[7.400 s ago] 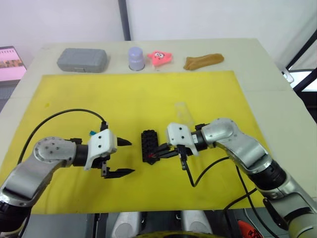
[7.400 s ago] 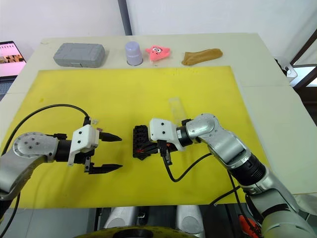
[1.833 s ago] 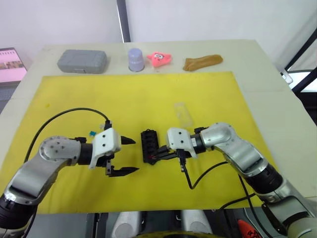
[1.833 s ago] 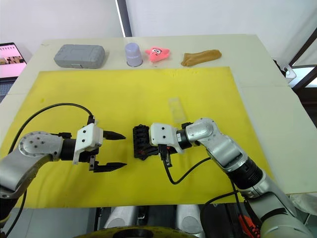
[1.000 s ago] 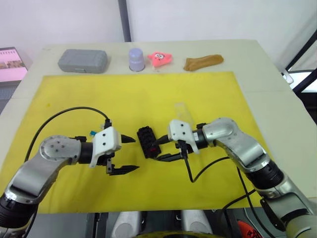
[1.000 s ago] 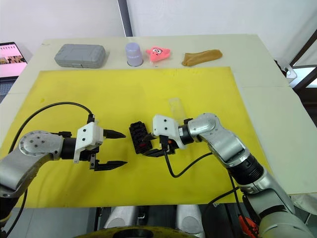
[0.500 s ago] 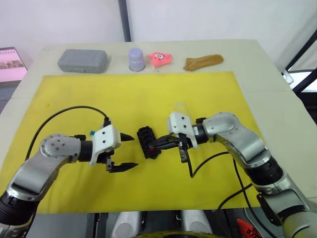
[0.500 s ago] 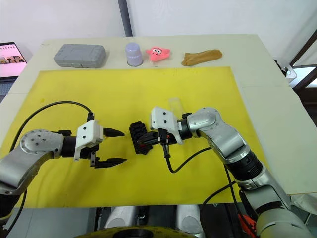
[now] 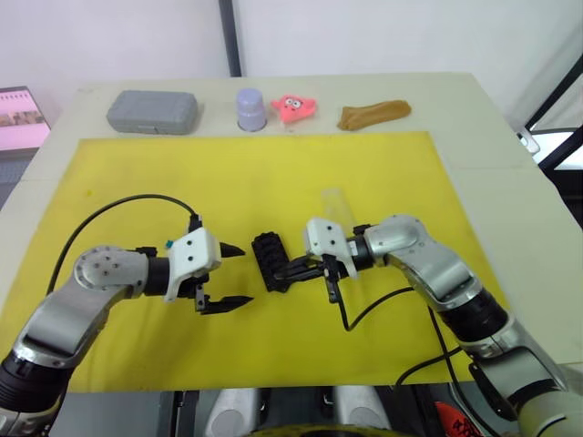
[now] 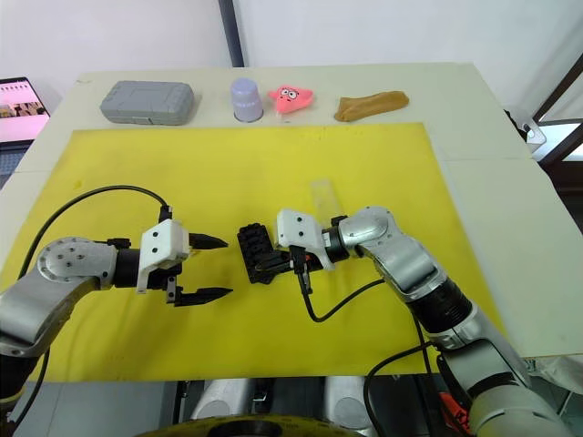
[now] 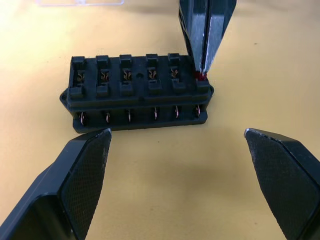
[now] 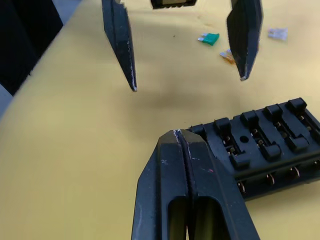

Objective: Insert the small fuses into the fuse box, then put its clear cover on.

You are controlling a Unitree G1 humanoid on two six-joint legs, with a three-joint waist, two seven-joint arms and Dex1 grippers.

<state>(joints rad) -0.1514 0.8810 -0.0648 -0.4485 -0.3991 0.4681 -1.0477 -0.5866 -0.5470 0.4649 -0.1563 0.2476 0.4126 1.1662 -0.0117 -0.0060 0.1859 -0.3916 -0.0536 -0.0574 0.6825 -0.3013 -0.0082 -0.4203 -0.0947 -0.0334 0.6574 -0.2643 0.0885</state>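
At fuse box (image 9: pixel 271 261) end slot, our right gripper (image 11: pixel 201 75) now clenched on red fuse (image 11: pixel 200 76), pressing it home; left gripper (image 9: pixel 228 276) spread, empty.

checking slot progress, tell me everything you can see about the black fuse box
The fuse box is a black plastic block with lumpy edges, lying flat on the yellow mat between the two grippers. Its top has a single row of slots with metal clips inside; small metal contacts line its near side. The slots look empty except an end one, where the shut right gripper presses something red at a corner. The open left gripper is apart from it.
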